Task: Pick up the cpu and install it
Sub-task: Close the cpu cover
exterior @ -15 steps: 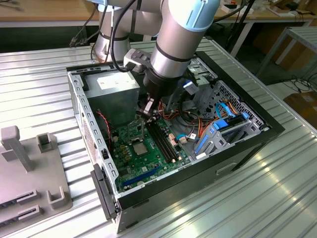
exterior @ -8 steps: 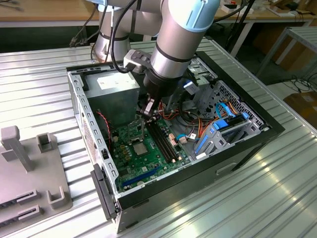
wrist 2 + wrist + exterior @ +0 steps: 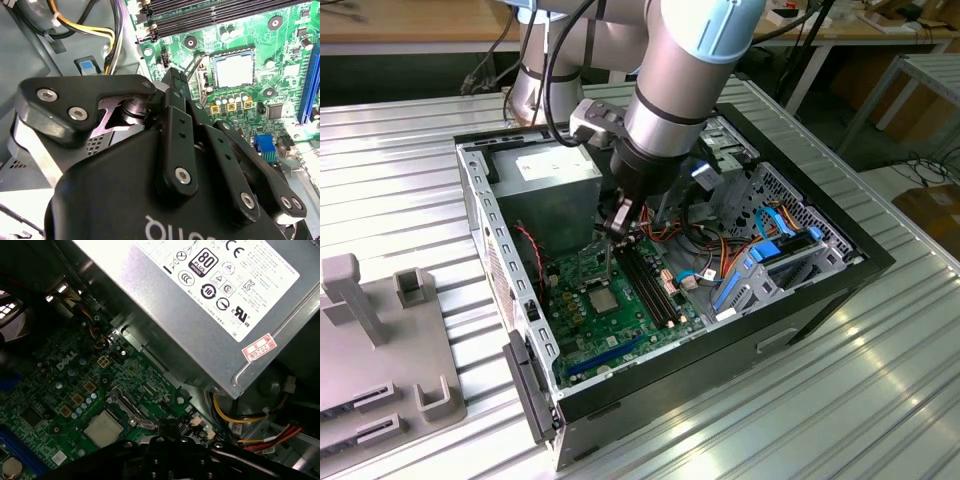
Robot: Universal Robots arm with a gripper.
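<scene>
In the exterior view, your gripper (image 3: pixel 620 226) hung inside the computer case (image 3: pixel 480 200), with the cpu (image 3: pixel 601 299) seated in its socket off to one side of the fingertips. In both wrist views the cpu (image 3: pixel 234 70) (image 3: pixel 103 430) lay flat beside the socket lever (image 3: pixel 192 67). The jaws stood shut; you did well to keep the approach vertical and clear of the memory slots (image 3: pixel 650 280).

Above the cpu (image 3: pixel 601 299) open air is leaving room for the hand (image 3: pixel 617 228), which is hanging off to one side of it. The power supply (image 3: pixel 548 185) is crowding close behind, memory slots (image 3: pixel 648 280) are running just beside, and cables (image 3: pixel 705 250) are bunching beyond them.
</scene>
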